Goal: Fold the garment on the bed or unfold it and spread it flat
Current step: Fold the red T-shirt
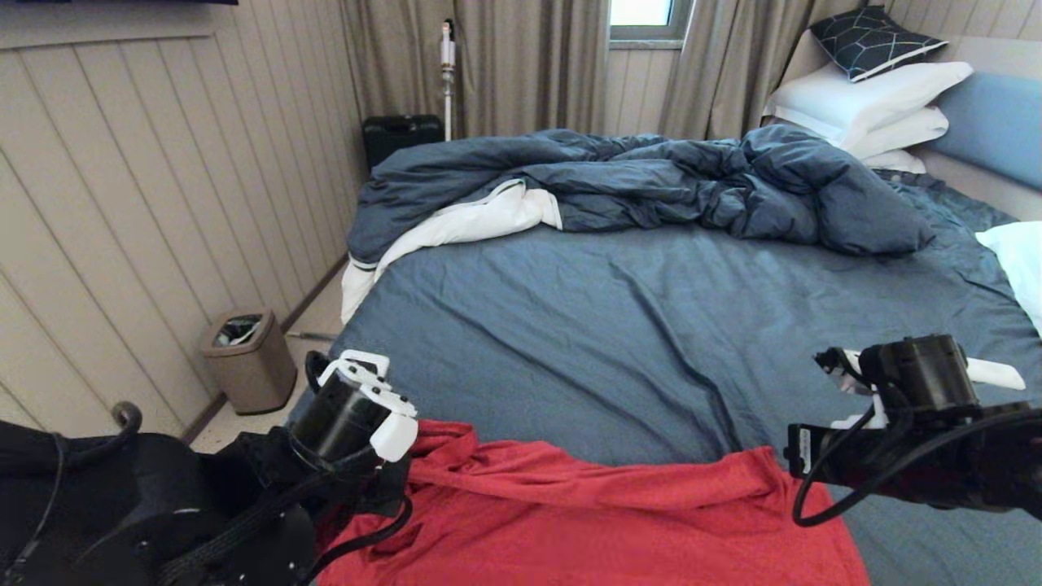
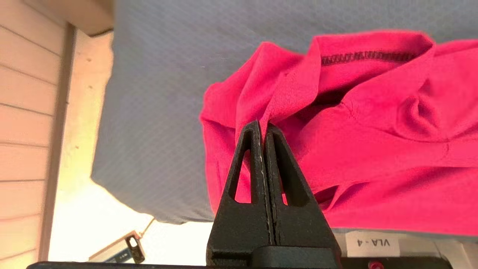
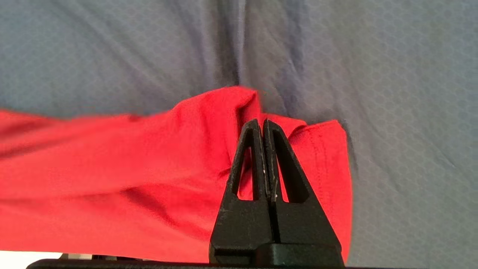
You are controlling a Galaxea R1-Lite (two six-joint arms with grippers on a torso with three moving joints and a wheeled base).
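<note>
The left tool (image 2: 263,127) has its two black fingers pressed fully together on a pinched-up fold of the garment (image 2: 373,149), the red cloth rising to a peak at the fingertips; in the head view this tool (image 1: 370,480) sits at the lower left of the frame, at the garment's left end. The right tool (image 3: 262,125) is likewise closed tight, its fingers nipping a raised fold near the stitched hem at the garment's other end; in the head view it (image 1: 802,468) stands at the lower right of the frame. Between the two, the garment (image 1: 586,521) stretches across the bottom centre of the head view, its far edge wrinkled and lifted, lying on the near part of the bed (image 1: 651,325). The bed's blue-grey sheet fills the middle of the frame. A rumpled dark blue duvet (image 1: 651,179) lies across the far side, with stacked white pillows (image 1: 871,102) at the upper right. A small waste bin (image 1: 248,358) stands on the floor at the left, beside the panelled wall.
</note>
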